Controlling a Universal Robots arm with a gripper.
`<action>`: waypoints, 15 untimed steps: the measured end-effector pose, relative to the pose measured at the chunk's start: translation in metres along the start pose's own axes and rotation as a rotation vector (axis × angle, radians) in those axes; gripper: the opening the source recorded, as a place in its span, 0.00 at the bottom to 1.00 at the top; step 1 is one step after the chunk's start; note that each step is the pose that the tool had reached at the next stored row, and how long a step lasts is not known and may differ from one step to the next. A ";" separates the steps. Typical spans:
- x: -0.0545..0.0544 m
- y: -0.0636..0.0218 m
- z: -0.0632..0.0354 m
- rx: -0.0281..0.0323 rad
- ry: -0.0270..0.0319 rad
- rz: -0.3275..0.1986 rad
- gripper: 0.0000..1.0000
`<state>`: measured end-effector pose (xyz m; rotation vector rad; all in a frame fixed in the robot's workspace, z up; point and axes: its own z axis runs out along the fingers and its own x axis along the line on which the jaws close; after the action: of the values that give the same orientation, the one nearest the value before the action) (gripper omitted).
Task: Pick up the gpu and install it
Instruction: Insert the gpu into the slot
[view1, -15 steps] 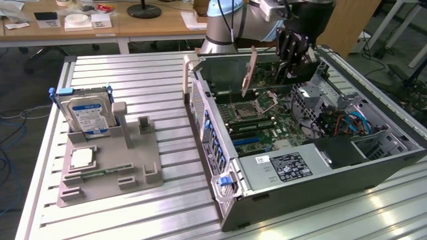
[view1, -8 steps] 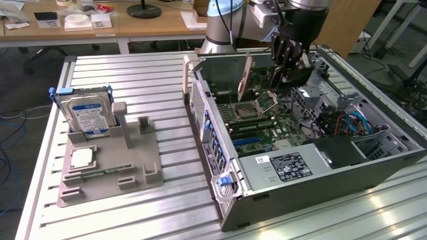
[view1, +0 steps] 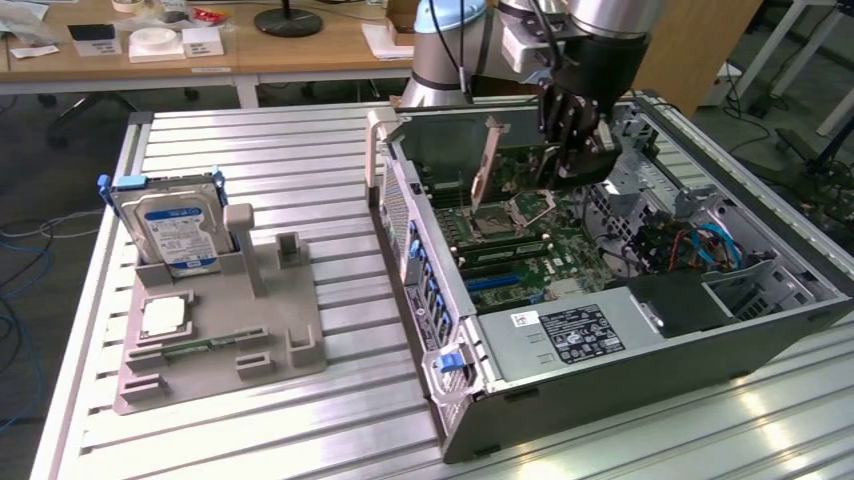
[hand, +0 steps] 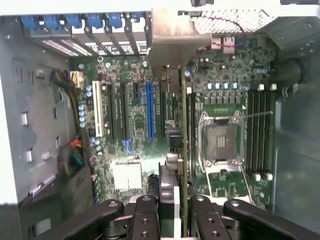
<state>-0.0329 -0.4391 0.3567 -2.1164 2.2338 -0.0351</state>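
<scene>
Even indoor light, soft glare on the slatted table (view1: 763, 418), computer case (view1: 601, 405) interior dimmer, faint shadows

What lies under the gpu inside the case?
The motherboard, with its expansion slots and processor socket. The strip directly beneath the gpu is hidden by the card itself.

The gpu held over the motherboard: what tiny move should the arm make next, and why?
Probably ease it straight down, slowly: the gripper holds the gpu on edge above the motherboard and its slots, and the card apparently is not yet seated.
</scene>
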 end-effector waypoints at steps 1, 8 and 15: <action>0.000 0.0022 0.0016 -0.0003 0.0001 0.000 0.28; 0.005 0.0041 0.0141 -0.0047 -0.0002 -0.007 0.28; 0.008 0.0082 0.0254 -0.0056 -0.0004 -0.012 0.28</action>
<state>-0.0400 -0.4457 0.3306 -2.1325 2.2237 -0.0291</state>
